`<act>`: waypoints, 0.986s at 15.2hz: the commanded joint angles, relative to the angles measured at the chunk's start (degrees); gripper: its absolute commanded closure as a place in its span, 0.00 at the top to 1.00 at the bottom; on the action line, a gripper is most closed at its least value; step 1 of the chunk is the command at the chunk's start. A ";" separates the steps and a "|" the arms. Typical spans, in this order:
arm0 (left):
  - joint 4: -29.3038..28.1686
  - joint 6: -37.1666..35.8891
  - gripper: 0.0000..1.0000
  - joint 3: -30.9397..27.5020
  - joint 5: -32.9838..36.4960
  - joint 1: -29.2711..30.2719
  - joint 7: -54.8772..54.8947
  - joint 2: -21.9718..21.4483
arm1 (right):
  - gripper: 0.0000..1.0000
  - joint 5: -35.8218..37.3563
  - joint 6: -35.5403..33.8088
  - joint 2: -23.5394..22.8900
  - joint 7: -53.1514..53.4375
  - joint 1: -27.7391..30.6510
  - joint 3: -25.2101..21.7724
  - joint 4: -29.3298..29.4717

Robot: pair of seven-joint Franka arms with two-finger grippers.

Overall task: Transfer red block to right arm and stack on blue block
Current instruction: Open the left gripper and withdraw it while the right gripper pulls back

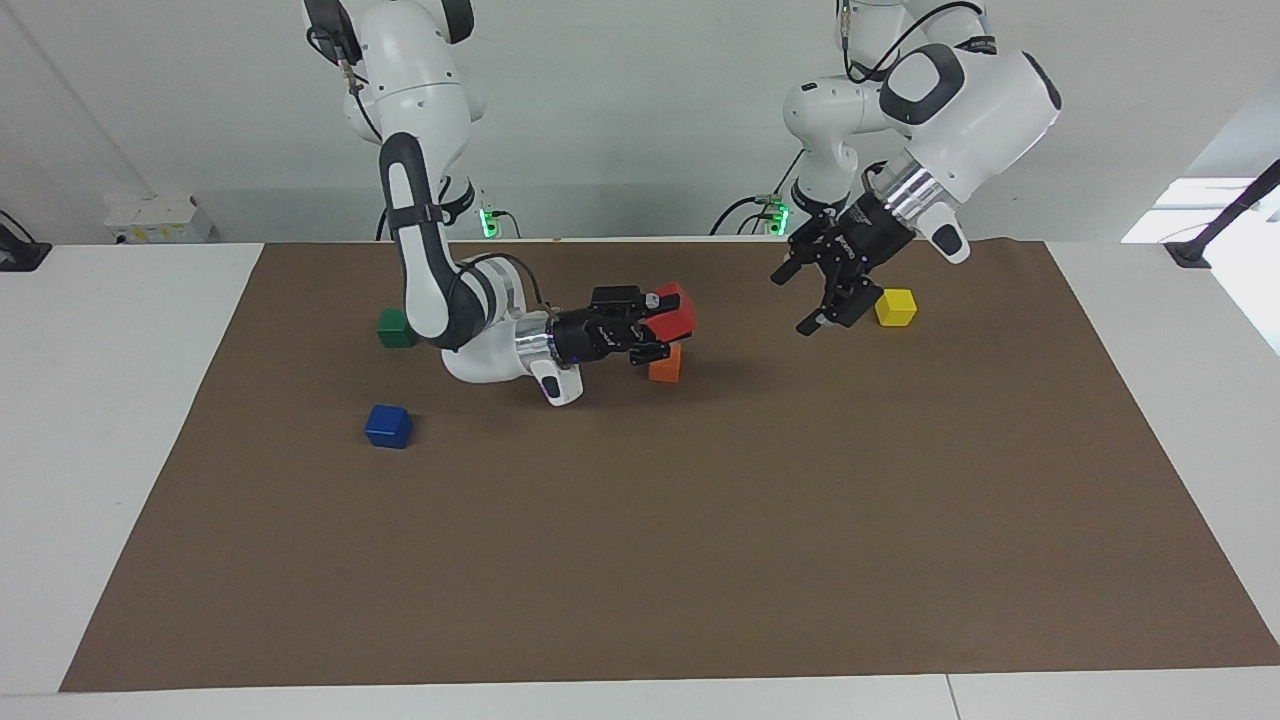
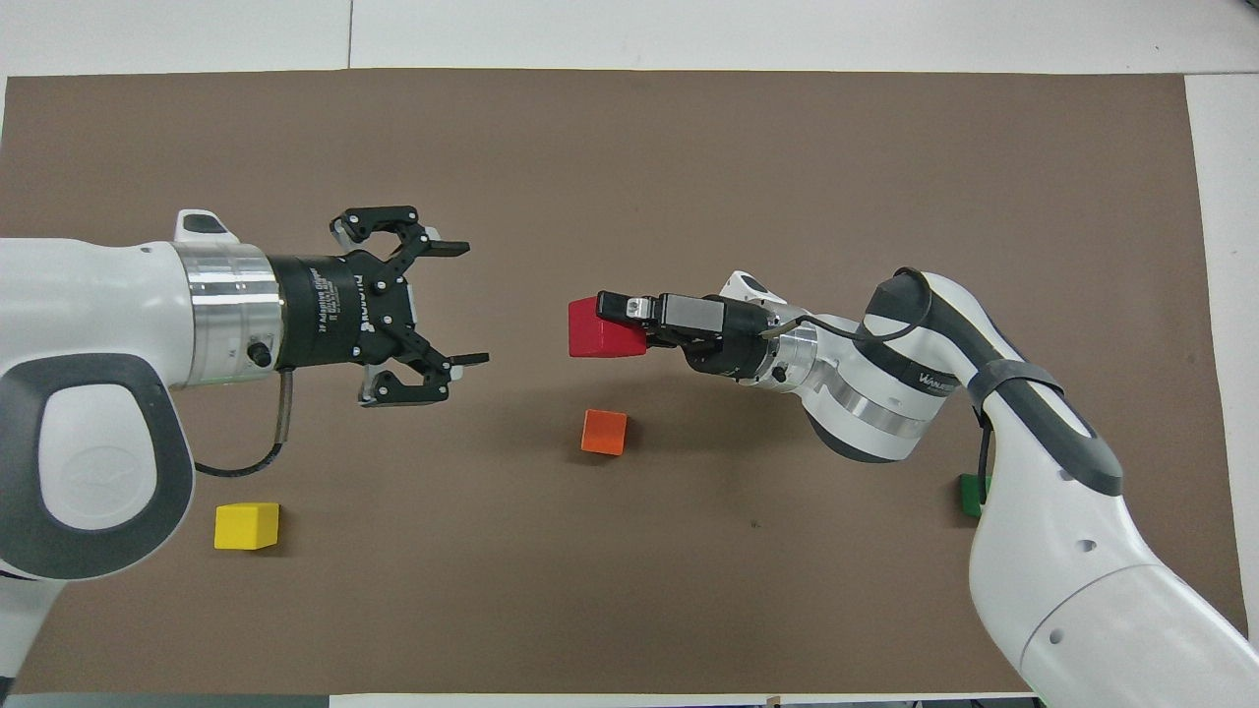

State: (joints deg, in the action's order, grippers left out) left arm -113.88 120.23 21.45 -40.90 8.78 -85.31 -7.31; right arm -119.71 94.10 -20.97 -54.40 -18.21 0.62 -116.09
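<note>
The red block [image 1: 679, 309] is held in the air by my right gripper [image 1: 661, 322], which is shut on it over the orange cube [image 1: 665, 363]. In the overhead view the red block [image 2: 599, 327] sticks out past the right gripper [image 2: 622, 327]. My left gripper [image 1: 796, 301] is open and empty, in the air beside the yellow cube [image 1: 896, 307]; it also shows in the overhead view [image 2: 470, 303]. The blue block [image 1: 388, 426] lies on the brown mat toward the right arm's end, farther from the robots than the green cube [image 1: 395, 328]. My right arm hides it in the overhead view.
The orange cube [image 2: 604, 432] lies on the brown mat [image 1: 700, 550] near the middle. The yellow cube [image 2: 247, 525] lies toward the left arm's end. The green cube [image 2: 974, 492] peeks out beside my right arm.
</note>
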 commanded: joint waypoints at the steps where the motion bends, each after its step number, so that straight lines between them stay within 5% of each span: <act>1: -1.43 -0.96 1.00 0.44 3.54 6.48 9.16 -1.22 | 0.00 10.50 5.81 3.30 2.45 3.35 0.17 -0.46; 8: 0.14 -4.29 1.00 0.35 27.00 13.53 42.10 -0.34 | 0.00 43.80 16.81 12.08 16.05 8.80 -0.01 -0.81; 11: 6.02 -9.82 1.00 0.35 37.09 13.37 51.11 3.86 | 0.00 61.72 17.79 15.69 23.35 11.08 -0.01 -0.54; 15: 19.36 -19.40 1.00 0.35 46.16 10.12 56.02 14.57 | 0.00 81.16 17.79 17.54 26.70 15.04 -0.09 -0.46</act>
State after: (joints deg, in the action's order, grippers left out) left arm -104.30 106.57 22.03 0.70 21.36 -32.48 -0.68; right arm -45.86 111.40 -4.79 -29.81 -5.05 0.09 -115.87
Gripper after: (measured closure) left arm 0.000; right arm 0.423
